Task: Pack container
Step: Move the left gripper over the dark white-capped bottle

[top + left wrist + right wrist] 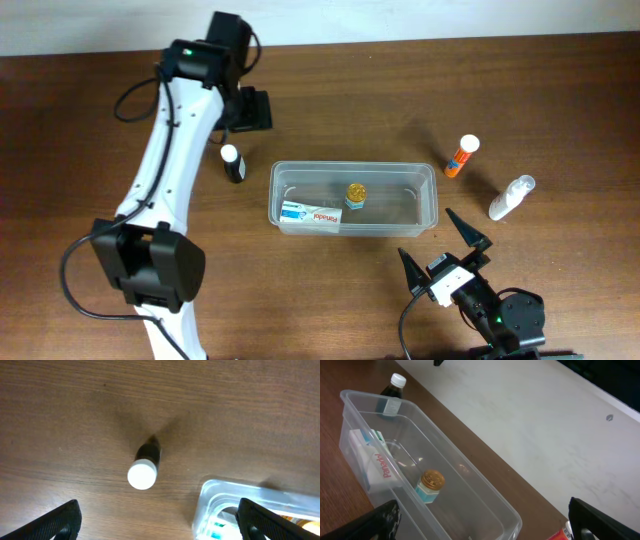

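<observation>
Hovering spread and empty over the bottle (233, 163) (black, white-capped) standing at the central container's (355, 165) 10 o'clock, the left gripper (160, 522) seems lined up to grab it, while the right gripper (428, 238) waits open at 5 o'clock.

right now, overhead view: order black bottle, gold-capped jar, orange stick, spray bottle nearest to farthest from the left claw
1. black bottle, beside left claw
2. gold-capped jar, inside container
3. orange stick, right side
4. spray bottle, far right
</observation>
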Tool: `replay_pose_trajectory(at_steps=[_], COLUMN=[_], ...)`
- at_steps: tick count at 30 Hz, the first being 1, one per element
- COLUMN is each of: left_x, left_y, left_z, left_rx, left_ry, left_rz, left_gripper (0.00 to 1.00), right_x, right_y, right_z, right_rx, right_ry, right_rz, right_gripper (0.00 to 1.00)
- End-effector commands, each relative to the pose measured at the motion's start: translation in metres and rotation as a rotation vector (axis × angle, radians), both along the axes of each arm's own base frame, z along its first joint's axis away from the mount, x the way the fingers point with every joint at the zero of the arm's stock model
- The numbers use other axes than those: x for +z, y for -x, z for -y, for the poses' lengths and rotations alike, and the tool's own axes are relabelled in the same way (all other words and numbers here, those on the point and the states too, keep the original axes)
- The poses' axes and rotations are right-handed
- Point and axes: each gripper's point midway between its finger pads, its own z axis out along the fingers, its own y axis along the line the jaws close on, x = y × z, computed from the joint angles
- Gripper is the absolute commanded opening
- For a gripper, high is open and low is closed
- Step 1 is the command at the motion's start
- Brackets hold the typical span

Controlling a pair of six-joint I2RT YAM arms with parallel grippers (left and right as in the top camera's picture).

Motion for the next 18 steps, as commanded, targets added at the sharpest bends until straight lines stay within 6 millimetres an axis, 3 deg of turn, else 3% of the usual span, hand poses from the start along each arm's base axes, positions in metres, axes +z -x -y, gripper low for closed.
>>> replay_pose_trajectory(at_steps=[1, 8, 18], left_x=[-0.013, -0.036, -0.084], left_y=[0.005, 0.012, 0.013], left_z=[0.0, -0.004, -0.004], left_rx=[-0.086, -0.108, -0.106], left_ry=[0.021, 0.006, -0.007], left_rz=[-0.055, -0.111, -0.193], left_gripper=[0.99, 0.99, 0.99], right_x=[-0.002, -0.002, -0.002], right_y=[-0.001, -0.001, -0.001], right_z=[0.003, 0.003, 0.003], right_rx=[-0.014, -0.014, -0.014], right_ry=[-0.006, -0.006, -0.006], right_rz=[-0.005, -0.005, -0.005], right_gripper=[0.99, 0.98, 0.98])
